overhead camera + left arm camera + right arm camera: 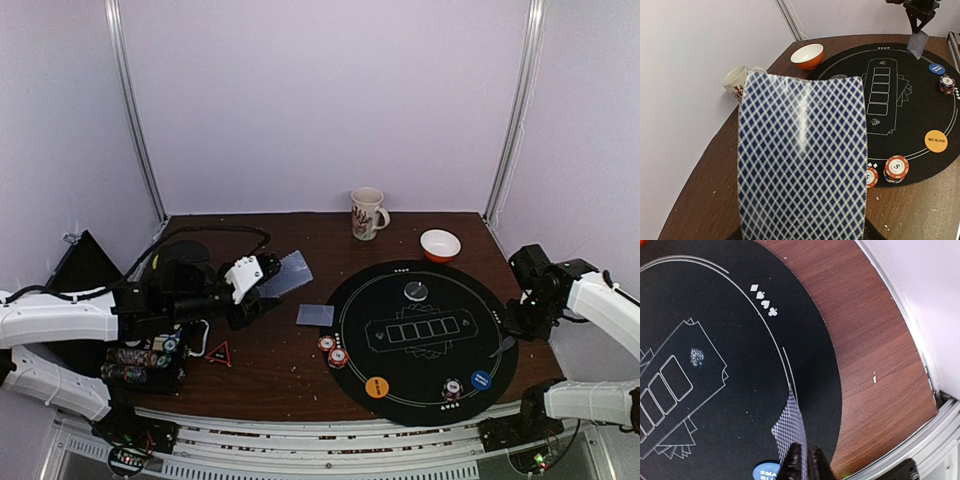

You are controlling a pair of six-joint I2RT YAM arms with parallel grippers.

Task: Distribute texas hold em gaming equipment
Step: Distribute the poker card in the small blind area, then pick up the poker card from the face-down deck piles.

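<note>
At the far left, below and behind the left gripper point(258, 275), sits a dark rack point(140, 364) with rows of chips, and a small red triangle point(219, 353) lies on the brown wooden table point(270, 385) just beneath that gripper. The left gripper is clamped on a playing card with a blue-and-white lattice back point(802, 165), which sticks out from its fingers above the table and fills most of the wrist view. Just to the right of the gripper and a little nearer the arms, a loose lattice-backed card point(315, 315) lies flat on the wood beside a round black felt mat point(400, 370). Two short stacks of red-and-white striped poker chips point(338, 357) stand at the mat's left rim. On the mat are a clear-grey round button point(416, 290) on the far side, an orange round button point(376, 386) and a blue round button point(481, 380) at the near edge, with another small chip stack point(452, 388) between them. Beyond the mat stand a white patterned mug point(367, 213) and an orange-and-white bowl point(440, 245). At the mat's right rim, the right gripper point(803, 450) is pinched tight on a second lattice-backed card point(789, 425), hanging close to the blue button; whether it touches the felt is unclear.
</note>
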